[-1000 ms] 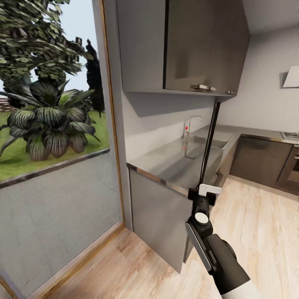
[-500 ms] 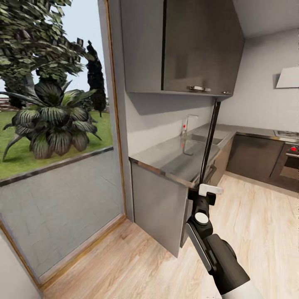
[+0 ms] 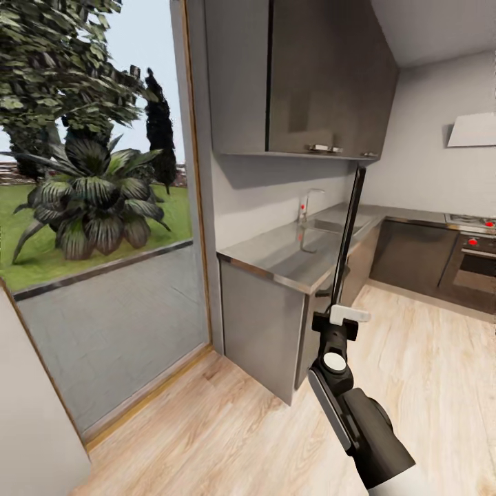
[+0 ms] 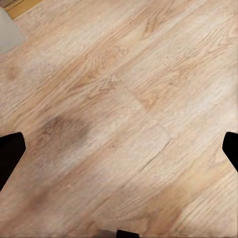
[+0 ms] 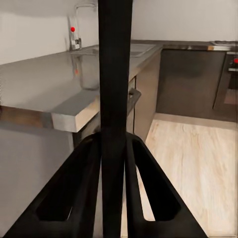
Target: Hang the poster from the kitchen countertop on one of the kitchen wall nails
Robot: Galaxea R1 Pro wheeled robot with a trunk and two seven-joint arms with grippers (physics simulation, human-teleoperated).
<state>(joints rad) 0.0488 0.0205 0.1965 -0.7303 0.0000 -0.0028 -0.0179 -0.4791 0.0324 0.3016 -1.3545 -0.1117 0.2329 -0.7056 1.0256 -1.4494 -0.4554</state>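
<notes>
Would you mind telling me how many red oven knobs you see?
2: one red knob on the oven front, another on the hob above it, at the head view's right edge. More may lie beyond the frame.

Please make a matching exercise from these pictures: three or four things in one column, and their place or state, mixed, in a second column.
1. poster
2. right end effector
3. tap
4. oven

A. at the far right, with red knobs
B. shut on a thin black edge
C. held upright, seen edge-on
D. on the kitchen countertop, by the sink

Pairs: 1-C, 2-B, 3-D, 4-A
</notes>
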